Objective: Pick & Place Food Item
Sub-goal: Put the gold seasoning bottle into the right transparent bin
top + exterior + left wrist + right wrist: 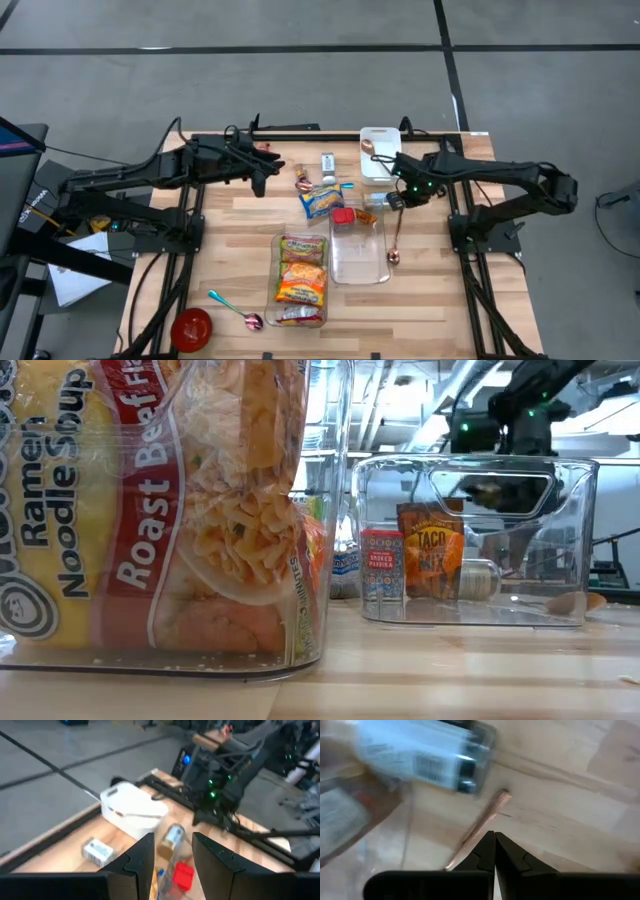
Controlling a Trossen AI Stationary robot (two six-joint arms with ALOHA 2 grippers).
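Beside the clear bin with the taco mix, the right gripper hovers with jaws together, holding nothing, over a copper spoon. Just beside it lies a small spice jar: light, rigid, probably slippery; grip across its body. Left gripper waits, jaws apart.

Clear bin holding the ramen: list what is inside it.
The clear bin holds stacked ramen noodle soup packs, one labelled roast beef flavor, with a darker packet at its near end. Anything underneath the packs is covered.
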